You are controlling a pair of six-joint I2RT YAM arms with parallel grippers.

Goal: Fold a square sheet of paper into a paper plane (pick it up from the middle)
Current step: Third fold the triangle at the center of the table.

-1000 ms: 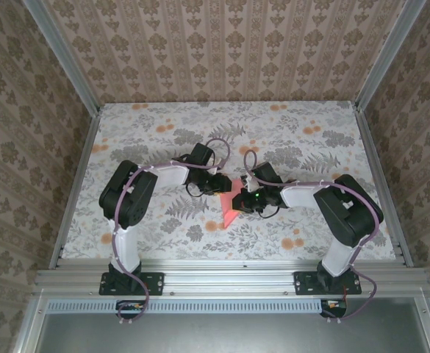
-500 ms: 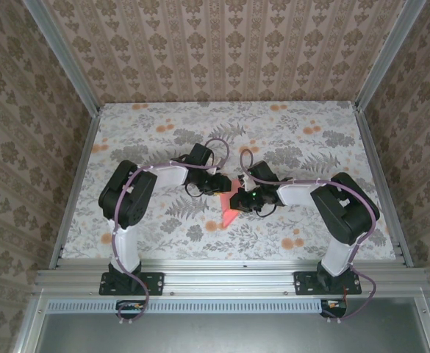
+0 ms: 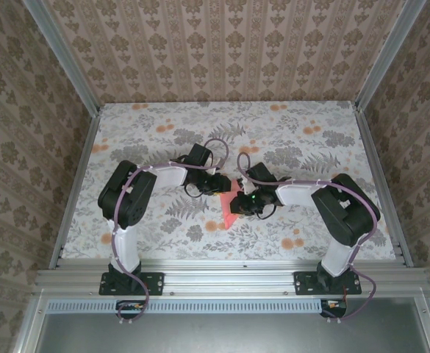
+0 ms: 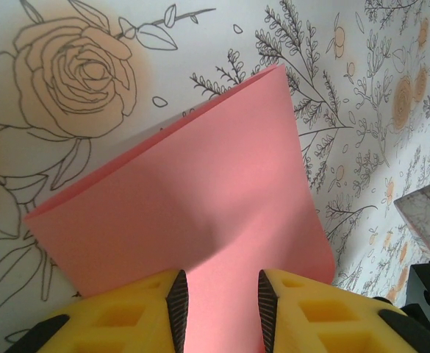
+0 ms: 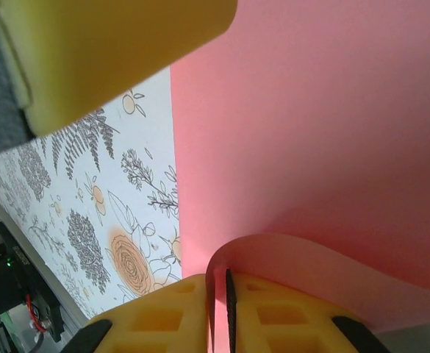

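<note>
**A:** Where is the sheet of paper [image 3: 231,208]?

**B:** About the middle of the floral worktop [image 3: 148,147], right between the two arms' tips. From above it reads as a narrow salmon-pink wedge with its point toward the near edge.

**A:** And the left pincer [image 3: 219,185]?

**B:** It is at the wedge's far left side. In the left wrist view its yellow fingers [image 4: 126,323] stand apart, and pink paper shows through the gap between the black pads [image 4: 176,305]. So the jaws are open, not clamped. Beyond them the paper spreads out flat, with one straight edge running up to a corner at the upper right.

**A:** Is the paper touching those pads?

**B:** I cannot tell. It passes into the gap, but I can't make out any contact.

**A:** What about the right pincer [image 3: 237,204]?

**B:** It comes in from the right, on the wedge's right side. In the right wrist view the fingers [image 5: 163,316] are nearly together. A curled flap of the paper bends down into the thin slit between them, but they are opening, not pinching the sheet.

**A:** Is the sheet lifted or lying flat?

**B:** The flap at the right pincer curls up off the rest. Whether the main part rests on the worktop, I cannot say.
</note>
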